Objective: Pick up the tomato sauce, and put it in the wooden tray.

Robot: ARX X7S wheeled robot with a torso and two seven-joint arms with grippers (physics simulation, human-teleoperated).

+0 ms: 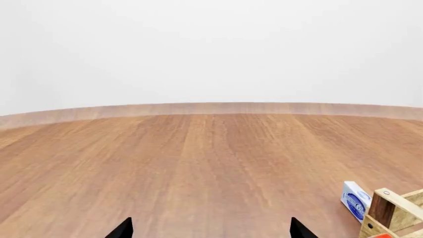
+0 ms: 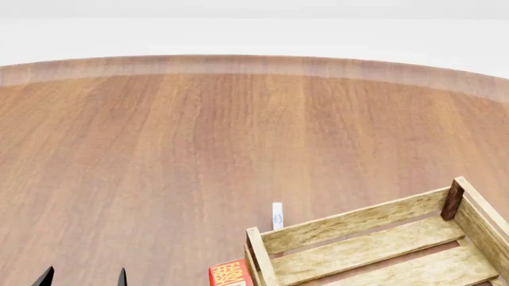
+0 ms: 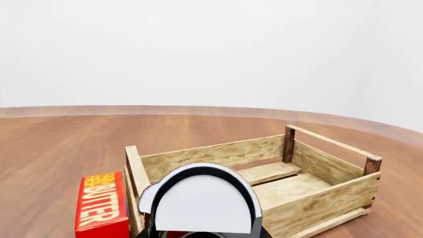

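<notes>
Only right wrist view shows tomato sauce (image 3: 201,203) pinched in right gripper (image 3: 201,218); left gripper (image 1: 210,230) spread.

Left tool (image 1: 211,229) fingertips (image 1: 122,229) — black, pointed wedges.

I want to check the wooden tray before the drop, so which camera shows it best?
The right wrist view: the wooden tray shows almost whole, all four walls and slatted floor, though a pale round object covers its near corner. The head view cuts it off at the frame edge. The left wrist view catches only one corner post.
</notes>
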